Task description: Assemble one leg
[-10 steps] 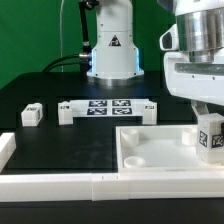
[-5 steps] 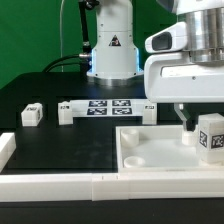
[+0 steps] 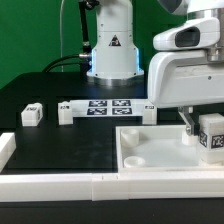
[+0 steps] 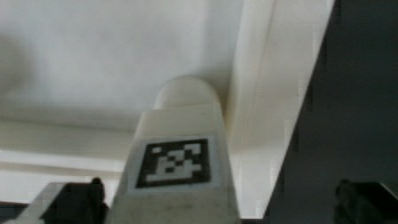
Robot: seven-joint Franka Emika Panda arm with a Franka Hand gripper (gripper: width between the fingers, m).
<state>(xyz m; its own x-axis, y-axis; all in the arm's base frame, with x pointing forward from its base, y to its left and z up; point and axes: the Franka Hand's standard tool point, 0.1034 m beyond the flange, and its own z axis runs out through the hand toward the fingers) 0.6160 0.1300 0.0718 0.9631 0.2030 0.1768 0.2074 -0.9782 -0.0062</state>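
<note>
Counting legs (image 3: pixel 212 137): four small white tagged plastic blocks, lol.
Gripper (image 4: pixel 217 203): one, jaws were apart around a leg.

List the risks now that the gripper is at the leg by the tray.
1. The leg sits off-centre between the fingers of the open gripper; closing may shove or tilt it.
2. The tray has a raised rim close by; a finger could catch on it.
</note>
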